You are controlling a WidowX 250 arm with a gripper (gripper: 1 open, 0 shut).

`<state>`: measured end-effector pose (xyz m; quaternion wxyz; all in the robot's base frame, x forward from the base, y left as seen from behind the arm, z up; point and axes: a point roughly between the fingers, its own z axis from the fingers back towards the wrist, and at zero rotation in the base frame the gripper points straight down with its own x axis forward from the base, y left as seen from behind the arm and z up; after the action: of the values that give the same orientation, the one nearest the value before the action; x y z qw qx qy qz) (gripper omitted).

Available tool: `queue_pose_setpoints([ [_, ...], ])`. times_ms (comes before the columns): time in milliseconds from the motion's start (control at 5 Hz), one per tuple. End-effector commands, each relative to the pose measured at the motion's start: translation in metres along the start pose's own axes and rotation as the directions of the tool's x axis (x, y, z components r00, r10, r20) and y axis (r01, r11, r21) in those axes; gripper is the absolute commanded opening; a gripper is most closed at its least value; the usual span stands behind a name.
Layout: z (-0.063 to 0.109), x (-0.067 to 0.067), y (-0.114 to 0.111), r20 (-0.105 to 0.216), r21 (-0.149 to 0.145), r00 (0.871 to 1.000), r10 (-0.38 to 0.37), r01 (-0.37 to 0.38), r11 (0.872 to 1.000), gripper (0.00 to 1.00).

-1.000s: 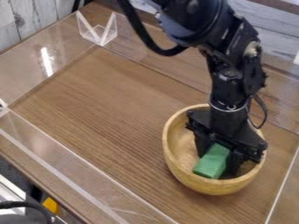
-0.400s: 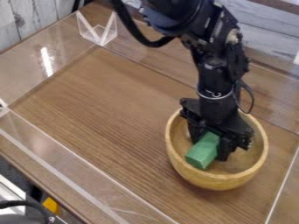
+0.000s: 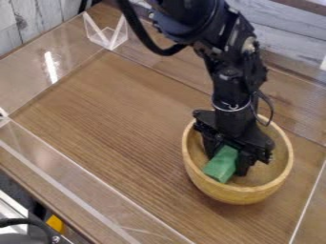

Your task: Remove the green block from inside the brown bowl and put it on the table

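The green block (image 3: 224, 164) hangs tilted just above the inside of the brown bowl (image 3: 275, 181), its upper end pinched between the black fingers of my gripper (image 3: 230, 150). The gripper is shut on the block and points straight down over the bowl's left half. The round wooden bowl stands on the table (image 3: 114, 114) at the lower right. The block's lower end is level with the bowl's near rim.
Clear acrylic walls (image 3: 57, 152) run along the table's left and front edges, and another stands along the right side behind the bowl. A small clear stand (image 3: 106, 33) sits at the far left corner. Bare wood-grain surface spreads left of the bowl.
The gripper has risen and shifted left with the green block in it, lifting the block from the bowl's bottom. The bowl has shifted a little toward the back and slightly right.
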<state>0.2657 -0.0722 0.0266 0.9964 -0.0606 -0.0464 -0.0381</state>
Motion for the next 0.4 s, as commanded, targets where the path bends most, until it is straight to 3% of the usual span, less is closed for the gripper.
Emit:
queue_pose_setpoints([
  [0,0.0045,0.0031,-0.0016,0.028,0.001,1.0,0.015,-0.015,1.0,0.0],
  [200,0.0042,0.0014,-0.0032,0.029,0.003,0.999,0.03,-0.03,1.0,0.0],
])
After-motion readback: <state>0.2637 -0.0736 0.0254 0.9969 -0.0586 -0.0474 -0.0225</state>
